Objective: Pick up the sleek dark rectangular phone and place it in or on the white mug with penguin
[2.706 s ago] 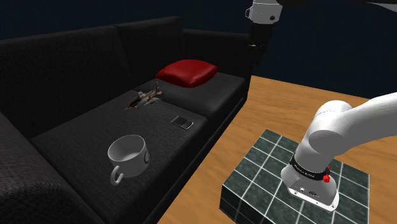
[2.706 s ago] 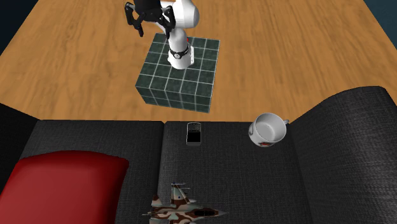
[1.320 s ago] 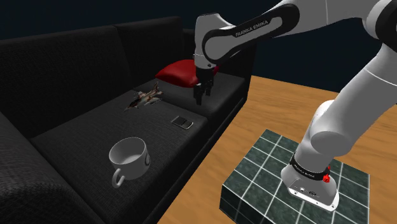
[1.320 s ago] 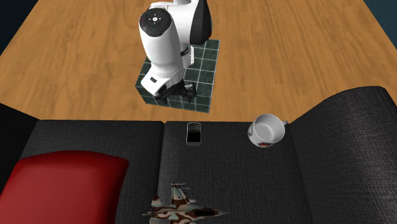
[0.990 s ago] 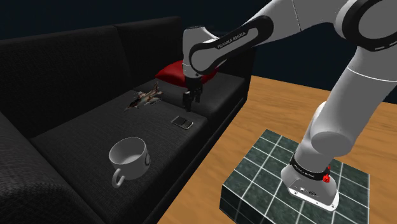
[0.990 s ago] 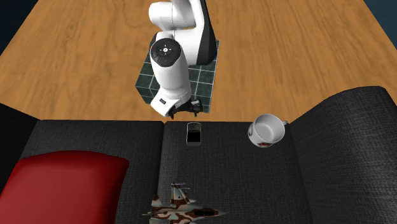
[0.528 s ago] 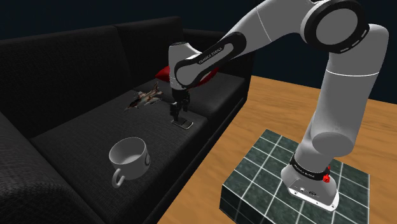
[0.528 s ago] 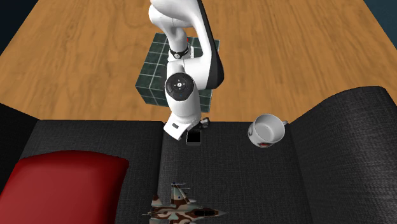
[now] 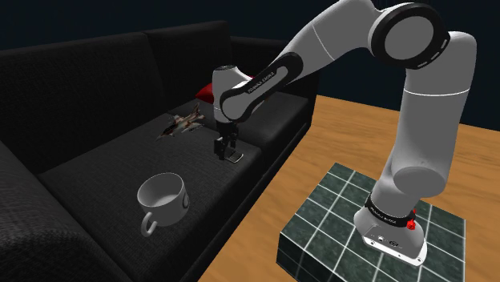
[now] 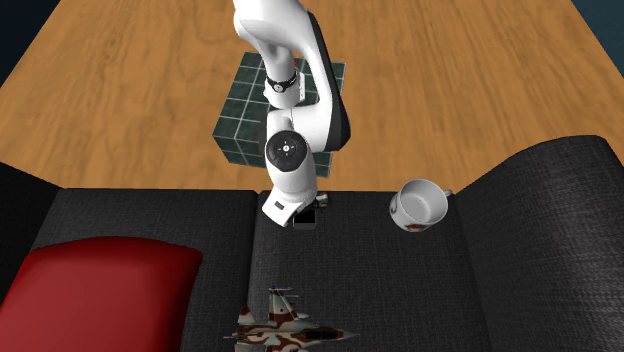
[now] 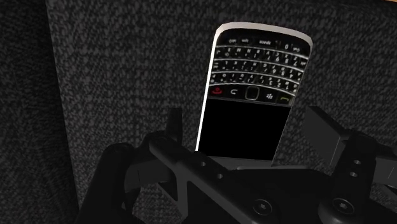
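Fingers [image 11: 320, 132] spread, one either side of phone [image 11: 253, 89]; phone flat on sofa seat [image 11: 114, 63], not pinched.

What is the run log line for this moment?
phase: pre-grasp | hand: open, astride keypad phone | keypad phone: flat on black sofa seat | white mug: upright, empty

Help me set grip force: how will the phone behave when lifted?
The phone looks rigid and flat, unlikely to flex. Its smooth face and thin edges may slip in a light pinch. Flat on the sofa cushion, it probably won't roll.
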You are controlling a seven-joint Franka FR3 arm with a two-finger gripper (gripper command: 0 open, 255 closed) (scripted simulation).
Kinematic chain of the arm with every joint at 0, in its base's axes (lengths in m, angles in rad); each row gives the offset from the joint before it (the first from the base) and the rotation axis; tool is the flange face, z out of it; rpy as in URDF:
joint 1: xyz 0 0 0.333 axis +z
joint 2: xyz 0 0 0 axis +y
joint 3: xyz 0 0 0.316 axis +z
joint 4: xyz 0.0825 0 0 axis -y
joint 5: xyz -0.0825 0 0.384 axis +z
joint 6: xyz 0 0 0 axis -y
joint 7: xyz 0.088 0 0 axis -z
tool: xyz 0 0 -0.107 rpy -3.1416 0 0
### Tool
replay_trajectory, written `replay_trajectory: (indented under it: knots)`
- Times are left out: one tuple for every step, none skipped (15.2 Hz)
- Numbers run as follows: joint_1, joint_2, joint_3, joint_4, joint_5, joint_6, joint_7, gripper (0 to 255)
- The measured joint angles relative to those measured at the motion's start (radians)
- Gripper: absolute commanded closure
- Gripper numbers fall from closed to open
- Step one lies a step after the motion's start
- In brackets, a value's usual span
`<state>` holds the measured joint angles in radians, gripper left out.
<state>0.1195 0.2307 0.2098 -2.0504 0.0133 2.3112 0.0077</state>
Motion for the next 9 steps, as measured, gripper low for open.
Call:
replay_trajectory:
  knots:
    - [0.000, 0.001, 0.000, -0.001, 0.000, 0.002, 0.000, 0]
    - [0.000, 0.002, 0.000, -0.001, 0.000, 0.003, 0.001, 0]
    - [0.000, 0.002, 0.000, -0.001, -0.001, 0.004, 0.001, 0]
    - [0.000, 0.002, 0.000, -0.001, -0.001, 0.004, 0.001, 0]
    - [0.001, 0.002, 0.000, -0.001, -0.001, 0.004, 0.001, 0]
    - [0.001, 0.002, 0.000, -0.001, -0.001, 0.004, 0.001, 255]
    - [0.000, 0.001, 0.000, 0.000, -0.001, 0.004, 0.001, 255]
    - [0.000, 0.001, 0.000, -0.001, -0.001, 0.004, 0.001, 255]
    - [0.000, 0.001, 0.000, -0.001, -0.001, 0.005, 0.001, 255]
